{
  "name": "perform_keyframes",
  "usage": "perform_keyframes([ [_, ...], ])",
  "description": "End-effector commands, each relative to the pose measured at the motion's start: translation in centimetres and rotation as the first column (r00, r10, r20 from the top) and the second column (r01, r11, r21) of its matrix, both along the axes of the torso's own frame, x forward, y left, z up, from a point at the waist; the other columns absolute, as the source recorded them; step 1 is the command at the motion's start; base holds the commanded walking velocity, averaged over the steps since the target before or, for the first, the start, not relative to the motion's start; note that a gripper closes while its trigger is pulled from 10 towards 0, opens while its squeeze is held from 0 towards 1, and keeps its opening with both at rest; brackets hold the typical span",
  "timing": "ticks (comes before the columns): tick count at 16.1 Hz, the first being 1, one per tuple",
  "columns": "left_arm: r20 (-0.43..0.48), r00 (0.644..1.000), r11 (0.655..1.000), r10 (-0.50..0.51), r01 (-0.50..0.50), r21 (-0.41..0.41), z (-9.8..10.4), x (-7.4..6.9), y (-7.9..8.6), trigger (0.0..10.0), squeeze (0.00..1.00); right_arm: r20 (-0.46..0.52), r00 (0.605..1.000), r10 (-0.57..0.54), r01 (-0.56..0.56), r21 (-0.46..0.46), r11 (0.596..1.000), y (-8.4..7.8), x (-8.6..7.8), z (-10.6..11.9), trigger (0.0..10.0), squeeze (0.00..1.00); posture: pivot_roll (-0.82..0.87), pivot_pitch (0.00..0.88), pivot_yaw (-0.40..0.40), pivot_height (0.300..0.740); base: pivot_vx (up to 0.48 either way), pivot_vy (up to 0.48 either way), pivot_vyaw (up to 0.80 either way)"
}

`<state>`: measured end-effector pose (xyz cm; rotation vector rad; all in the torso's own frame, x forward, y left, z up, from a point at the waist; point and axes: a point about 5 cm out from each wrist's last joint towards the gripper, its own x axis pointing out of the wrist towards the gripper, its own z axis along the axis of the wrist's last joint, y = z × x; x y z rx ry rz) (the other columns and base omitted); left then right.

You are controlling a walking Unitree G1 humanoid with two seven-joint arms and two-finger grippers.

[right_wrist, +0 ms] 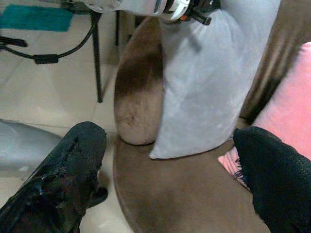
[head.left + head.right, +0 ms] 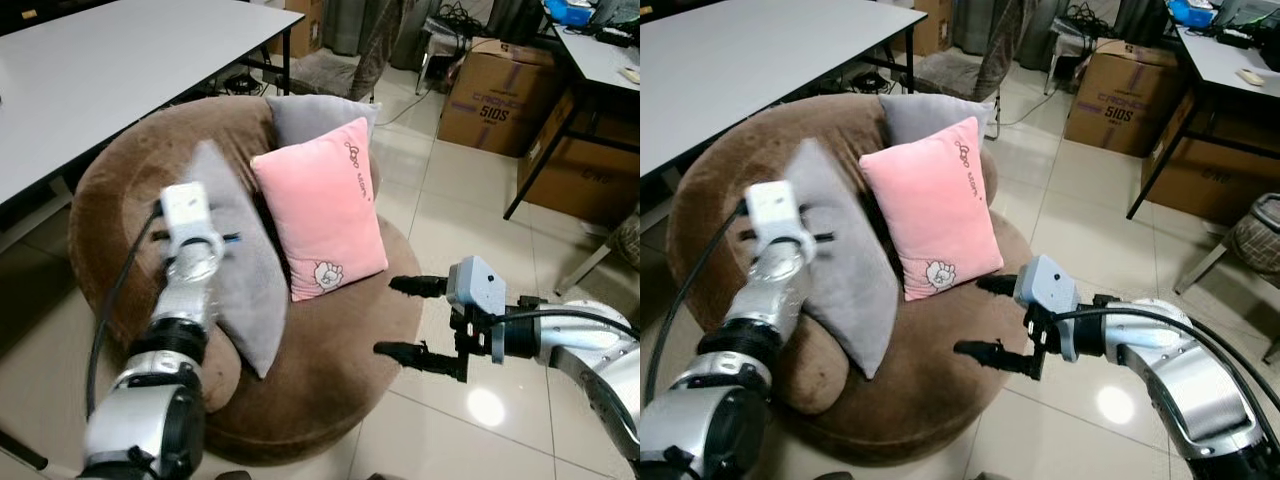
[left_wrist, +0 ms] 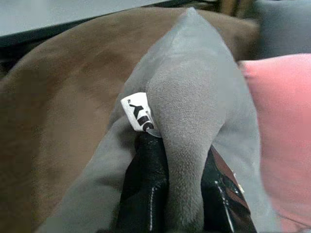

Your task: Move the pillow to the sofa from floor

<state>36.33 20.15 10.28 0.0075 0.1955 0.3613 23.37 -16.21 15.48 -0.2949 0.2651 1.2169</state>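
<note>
The round brown plush sofa (image 2: 330,350) is the landmark here. The soft grey velvet pillow (image 2: 240,280) stands on edge on the sofa's seat, leaning against the sofa's left armrest side, its lower corner resting on the cushion. Just beside it, toward the sofa's middle, a pink square pillow with a small cartoon print (image 2: 320,205) leans on the backrest, with a second grey cushion (image 2: 318,118) tucked behind it.

The left gripper (image 3: 170,189) is clenched on the grey pillow's upper edge; in the left wrist view its black fingers (image 3: 146,184) pinch a fold of the fabric right by the white label (image 3: 138,112). The right gripper (image 2: 410,318) hovers off the sofa's front right rim, above the tiled floor (image 2: 470,230), its two fingers spread wide and holding nothing.

The pillow looks already delivered to the sofa, so the step in hand is probably the letting go. To do it well, the pillow should first be settled so it rests against the armrest or the pink pillow, not balanced on its corner. Then the fingers should part fully before the arm draws away, because velvet tends to catch on the pads. Pulling straight back along the fingers' line, away from the sofa's back, should avoid dragging the pillow toward the sofa's front edge.
</note>
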Motion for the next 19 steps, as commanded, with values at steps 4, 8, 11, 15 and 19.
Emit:
perform_keyframes([
  [4,-0.073,0.997,0.996,0.036,-0.029,0.088,-1.9,-0.9,1.3,10.0,0.0,0.01,0.999,0.039,-0.039,0.021,0.999,1.2,0.1,0.6,10.0,0.0,-0.02,0.0,-0.069,0.74,0.0,0.0,0.0],
  [8,-0.119,0.993,0.995,0.014,-0.001,0.105,-2.7,-1.4,2.3,10.0,0.89,0.005,0.997,0.073,-0.073,0.053,0.996,2.4,0.0,0.6,10.0,0.0,-0.02,0.0,-0.071,0.74,0.0,0.0,0.0],
  [11,-0.038,0.999,0.999,0.017,-0.015,0.048,-0.5,-0.5,4.0,10.0,1.0,0.036,0.999,0.038,-0.039,0.024,0.999,2.2,0.7,0.6,10.0,0.0,-0.01,0.0,-0.069,0.74,0.0,0.0,0.0],
  [15,0.119,0.993,0.999,-0.016,0.01,0.047,2.3,-0.2,5.5,10.0,1.0,0.006,1.0,-0.011,0.011,0.034,0.999,1.9,0.8,0.4,10.0,0.0,-0.01,0.0,-0.061,0.74,0.0,0.0,0.0],
  [19,0.291,0.949,0.989,-0.118,0.087,0.12,4.4,-3.7,6.2,10.0,1.0,-0.001,0.998,-0.068,0.068,0.111,0.991,2.5,0.5,0.4,10.0,0.0,0.01,0.0,-0.059,0.74,0.0,0.0,0.0],
])
